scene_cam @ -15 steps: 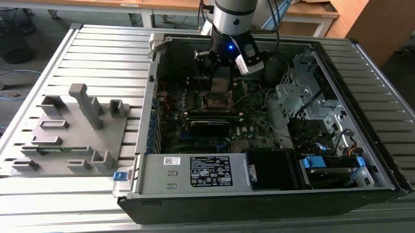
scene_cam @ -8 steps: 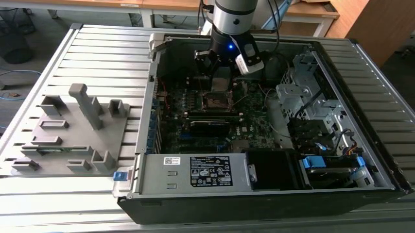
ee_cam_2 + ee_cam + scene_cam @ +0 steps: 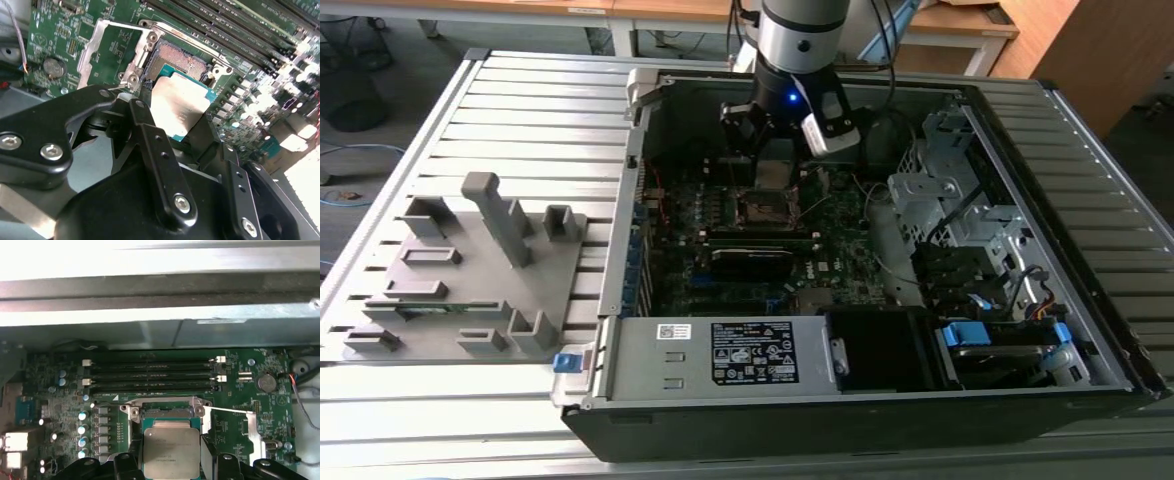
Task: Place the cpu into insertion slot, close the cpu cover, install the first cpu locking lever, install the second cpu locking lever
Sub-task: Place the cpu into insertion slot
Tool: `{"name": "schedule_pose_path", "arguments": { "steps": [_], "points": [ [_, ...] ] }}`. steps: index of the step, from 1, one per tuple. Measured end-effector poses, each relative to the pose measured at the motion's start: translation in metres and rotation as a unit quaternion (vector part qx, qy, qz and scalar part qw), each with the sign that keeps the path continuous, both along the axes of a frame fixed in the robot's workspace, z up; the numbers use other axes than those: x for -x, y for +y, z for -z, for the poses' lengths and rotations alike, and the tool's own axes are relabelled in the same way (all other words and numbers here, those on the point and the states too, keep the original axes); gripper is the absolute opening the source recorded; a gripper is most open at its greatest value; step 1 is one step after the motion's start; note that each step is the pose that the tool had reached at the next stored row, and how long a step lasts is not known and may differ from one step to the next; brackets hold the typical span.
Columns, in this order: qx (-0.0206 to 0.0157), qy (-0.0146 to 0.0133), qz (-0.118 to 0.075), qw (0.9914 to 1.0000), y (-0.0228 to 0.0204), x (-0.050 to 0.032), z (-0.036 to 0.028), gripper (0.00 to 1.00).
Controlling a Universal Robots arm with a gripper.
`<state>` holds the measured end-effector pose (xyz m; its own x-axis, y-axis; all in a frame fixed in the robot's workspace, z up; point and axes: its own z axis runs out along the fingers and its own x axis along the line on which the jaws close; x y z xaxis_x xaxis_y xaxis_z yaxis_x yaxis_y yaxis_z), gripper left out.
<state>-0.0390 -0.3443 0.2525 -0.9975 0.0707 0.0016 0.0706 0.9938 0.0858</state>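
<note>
Open case [image 3: 854,405] lies on the tabletop [image 3: 520,110]; a rack [image 3: 467,270] stands beside it, on the exterior view's left. Board [image 3: 674,270] lies flat in the case, with drive bays [image 3: 961,210] to the exterior view's right of it. Slot [image 3: 166,412] sits on the board beside the memory slots [image 3: 150,375]. Cover [image 3: 107,50] stands swung open at one side of the slot. Cpu [image 3: 180,102], gripped in the end effector [image 3: 170,460], sits partly over the slot; contact between them cannot be told.

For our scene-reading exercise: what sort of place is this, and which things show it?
Probably a robotics lab or test workshop: an open computer case lies on a slatted metal table, a robot arm reaches into it, and wooden desks stand behind.
</note>
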Motion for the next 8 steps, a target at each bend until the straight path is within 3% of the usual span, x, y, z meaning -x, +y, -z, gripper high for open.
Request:
{"name": "schedule_pose_path", "arguments": {
  "steps": [4, 5, 8],
  "points": [
    [0.0000, 0.0000, 0.036, 0.99934, 0.0000, 0.0000, 0.0019, 0.54],
    [0.0001, 0.0000, 0.055, 0.99846, 0.0000, 0.0000, 0.0025, 0.54],
    [0.0001, 0.0000, 0.056, 0.99843, 0.0000, 0.0000, 0.0025, 0.54]
  ]
}}
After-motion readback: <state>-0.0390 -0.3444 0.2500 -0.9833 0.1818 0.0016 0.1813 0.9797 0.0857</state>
